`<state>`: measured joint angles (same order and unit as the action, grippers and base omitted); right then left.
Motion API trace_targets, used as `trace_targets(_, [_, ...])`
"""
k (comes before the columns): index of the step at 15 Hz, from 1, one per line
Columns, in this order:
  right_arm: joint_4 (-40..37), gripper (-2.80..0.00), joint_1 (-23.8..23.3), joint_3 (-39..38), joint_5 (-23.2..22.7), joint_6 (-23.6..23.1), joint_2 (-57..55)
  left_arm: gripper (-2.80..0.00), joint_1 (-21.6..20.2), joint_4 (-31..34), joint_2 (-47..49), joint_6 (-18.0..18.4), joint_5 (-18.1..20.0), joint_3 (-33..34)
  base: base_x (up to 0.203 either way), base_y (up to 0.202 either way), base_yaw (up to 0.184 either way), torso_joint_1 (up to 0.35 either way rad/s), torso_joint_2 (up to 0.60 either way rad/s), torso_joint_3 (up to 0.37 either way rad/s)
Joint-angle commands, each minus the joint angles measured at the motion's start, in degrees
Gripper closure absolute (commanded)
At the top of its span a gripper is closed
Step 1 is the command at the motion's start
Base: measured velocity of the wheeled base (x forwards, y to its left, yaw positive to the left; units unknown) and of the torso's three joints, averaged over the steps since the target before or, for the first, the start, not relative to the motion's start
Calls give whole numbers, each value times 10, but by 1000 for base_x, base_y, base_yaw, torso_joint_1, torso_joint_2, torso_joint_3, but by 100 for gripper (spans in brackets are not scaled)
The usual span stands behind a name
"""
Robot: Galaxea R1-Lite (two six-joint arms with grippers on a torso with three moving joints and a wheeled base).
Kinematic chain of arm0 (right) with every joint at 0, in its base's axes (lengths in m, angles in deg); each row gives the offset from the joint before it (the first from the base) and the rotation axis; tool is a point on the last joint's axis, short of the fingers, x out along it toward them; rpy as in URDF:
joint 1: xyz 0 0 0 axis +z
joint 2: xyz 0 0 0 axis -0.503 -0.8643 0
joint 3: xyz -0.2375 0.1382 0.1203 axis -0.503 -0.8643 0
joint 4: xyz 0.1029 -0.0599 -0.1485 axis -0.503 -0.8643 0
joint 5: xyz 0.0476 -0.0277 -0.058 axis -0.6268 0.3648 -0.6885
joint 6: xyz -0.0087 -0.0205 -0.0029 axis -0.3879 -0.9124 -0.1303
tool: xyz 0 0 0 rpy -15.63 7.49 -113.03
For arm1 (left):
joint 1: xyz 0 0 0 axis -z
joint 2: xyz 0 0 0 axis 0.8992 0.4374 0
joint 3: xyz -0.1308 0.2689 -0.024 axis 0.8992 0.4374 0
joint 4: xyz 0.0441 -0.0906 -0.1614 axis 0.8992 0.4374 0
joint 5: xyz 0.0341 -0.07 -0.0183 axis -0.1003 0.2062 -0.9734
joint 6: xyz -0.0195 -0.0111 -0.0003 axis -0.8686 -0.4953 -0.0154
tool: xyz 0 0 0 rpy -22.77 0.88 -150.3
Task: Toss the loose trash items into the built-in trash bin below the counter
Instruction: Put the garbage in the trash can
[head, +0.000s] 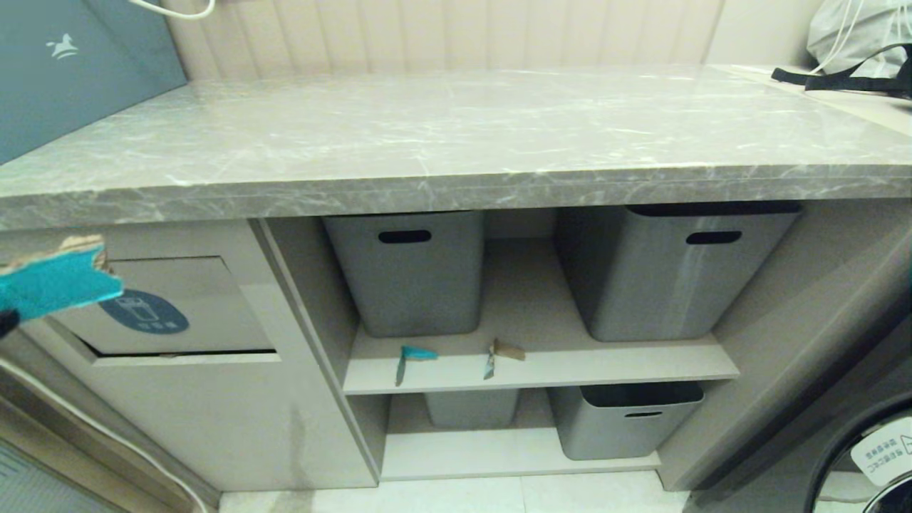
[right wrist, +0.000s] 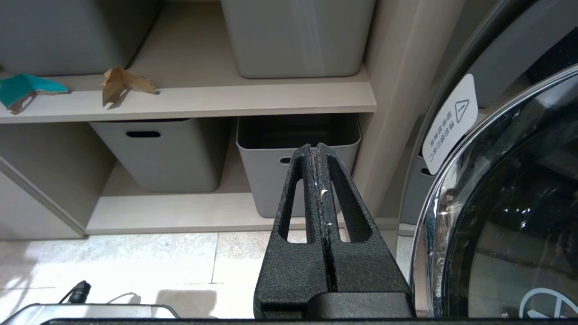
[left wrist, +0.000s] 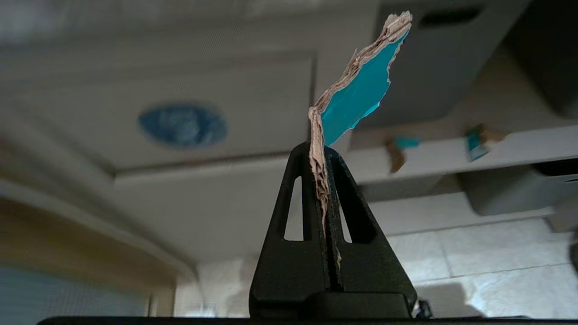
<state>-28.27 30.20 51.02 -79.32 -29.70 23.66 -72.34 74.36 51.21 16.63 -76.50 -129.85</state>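
Observation:
My left gripper (left wrist: 319,149) is shut on the palm-sized cardboard scrap (left wrist: 356,88), teal on one face with torn brown edges. In the head view that scrap (head: 57,278) hangs at the far left, just in front of the trash bin flap (head: 178,306) and level with its blue oval sticker (head: 144,311). The flap stands slightly ajar along its lower edge. Two small scraps lie on the middle shelf: a teal one (head: 413,354) and a brown one (head: 504,350). My right gripper (right wrist: 317,149) is shut and empty, low at the right near the lower shelf.
The grey marble counter (head: 456,142) runs across above. Grey tubs (head: 410,274) (head: 670,267) stand on the middle shelf, with more tubs (head: 623,420) below. A washing machine door (right wrist: 510,203) bulges at the right. Pale floor tiles (right wrist: 135,257) lie below.

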Motion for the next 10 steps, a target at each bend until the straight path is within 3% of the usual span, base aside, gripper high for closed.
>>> trace_targets(1, [0,0,0,0,0,0,0,0,-42,0,-51,1,-6,52,0,0,0,0,0,0])
trace_targets(4, [0,0,0,0,0,0,0,0,-121,-4,-42,-4,-25,120,0,0,0,0,0,0])
trace_targets(6, [0,0,0,0,0,0,0,0,-140,-33,7,-5,-26,157,0,0,0,0,0,0])
trace_targets(8, [0,0,0,0,0,0,0,0,-156,-150,56,-5,-27,228,0,0,0,0,0,0])
trace_targets(10, [0,0,0,0,0,0,0,0,-164,-228,113,-5,-27,251,0,0,0,0,0,0])
